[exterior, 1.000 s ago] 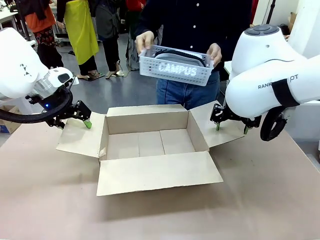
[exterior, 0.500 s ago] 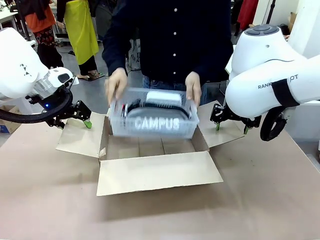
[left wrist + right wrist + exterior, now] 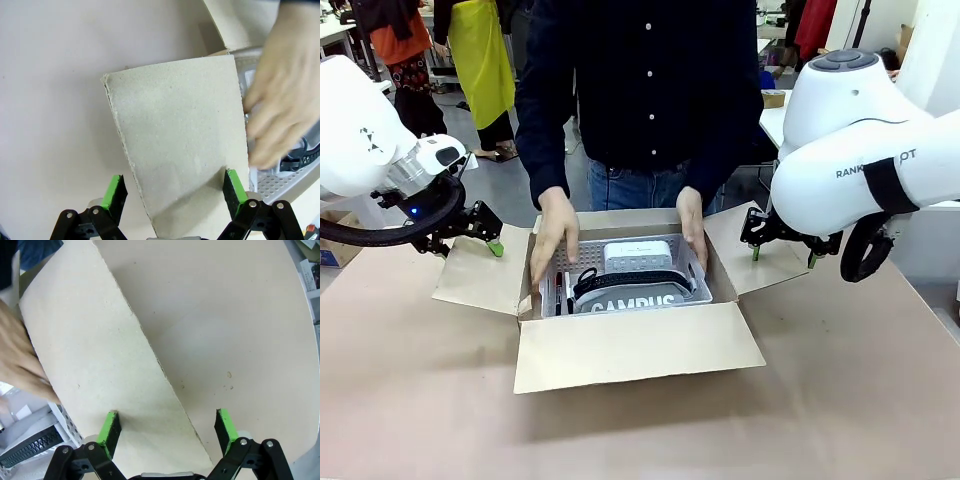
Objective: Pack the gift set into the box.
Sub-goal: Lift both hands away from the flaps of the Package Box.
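While the brown table (image 3: 840, 400) spreads under everything, I see the box (image 3: 630, 345) standing open at its middle, all four flaps folded outward, its long axis running left to right across my front view. The gift set (image 3: 688, 290) sits down inside the box, its long axis parallel to the box's, with the "CAMPUS" lettering (image 3: 632, 303) upright and facing my side. The person's hands (image 3: 555, 238) rest at the tray's two short ends.

My left gripper (image 3: 468, 245) hovers at the outer edge of the left flap (image 3: 180, 145), and my right gripper (image 3: 783, 252) at the right flap (image 3: 100, 365). The wrist views give me what the front cannot: both sets of jaws stand wide apart, the left straddling the edge of its flap, the right with one finger over cardboard and one over bare table. Inside the tray I make out the white ribbed case (image 3: 638, 255), the black strap (image 3: 620, 280) and the pens (image 3: 558, 293).
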`<act>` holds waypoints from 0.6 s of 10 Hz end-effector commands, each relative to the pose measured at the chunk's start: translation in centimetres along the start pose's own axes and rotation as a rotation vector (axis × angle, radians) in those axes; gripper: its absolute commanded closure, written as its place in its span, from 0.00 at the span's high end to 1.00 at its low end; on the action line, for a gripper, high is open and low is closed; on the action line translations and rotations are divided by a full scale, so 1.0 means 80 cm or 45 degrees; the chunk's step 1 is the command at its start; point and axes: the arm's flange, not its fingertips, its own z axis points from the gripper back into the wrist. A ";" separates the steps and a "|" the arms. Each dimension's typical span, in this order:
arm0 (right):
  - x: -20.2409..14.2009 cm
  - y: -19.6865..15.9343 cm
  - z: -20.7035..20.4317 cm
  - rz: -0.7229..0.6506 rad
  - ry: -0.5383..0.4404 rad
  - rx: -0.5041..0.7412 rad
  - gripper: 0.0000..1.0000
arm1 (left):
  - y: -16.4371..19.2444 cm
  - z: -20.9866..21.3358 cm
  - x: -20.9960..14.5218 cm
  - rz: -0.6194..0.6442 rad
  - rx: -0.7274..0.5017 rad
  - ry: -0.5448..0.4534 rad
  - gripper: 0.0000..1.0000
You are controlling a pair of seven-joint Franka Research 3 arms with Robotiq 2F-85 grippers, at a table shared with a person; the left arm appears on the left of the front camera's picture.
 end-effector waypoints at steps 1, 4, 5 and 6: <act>0.002 0.001 0.002 -0.013 -0.024 -0.030 1.00 | -0.001 0.002 -0.002 0.010 0.022 -0.005 1.00; 0.002 0.001 0.002 -0.013 -0.024 -0.030 1.00 | -0.001 0.002 -0.002 0.010 0.022 -0.005 1.00; 0.000 0.000 0.000 0.000 0.000 0.000 1.00 | 0.000 0.000 0.000 0.000 0.000 0.000 1.00; 0.003 -0.007 0.023 0.093 0.047 0.036 1.00 | 0.005 0.031 -0.003 -0.103 -0.084 0.044 1.00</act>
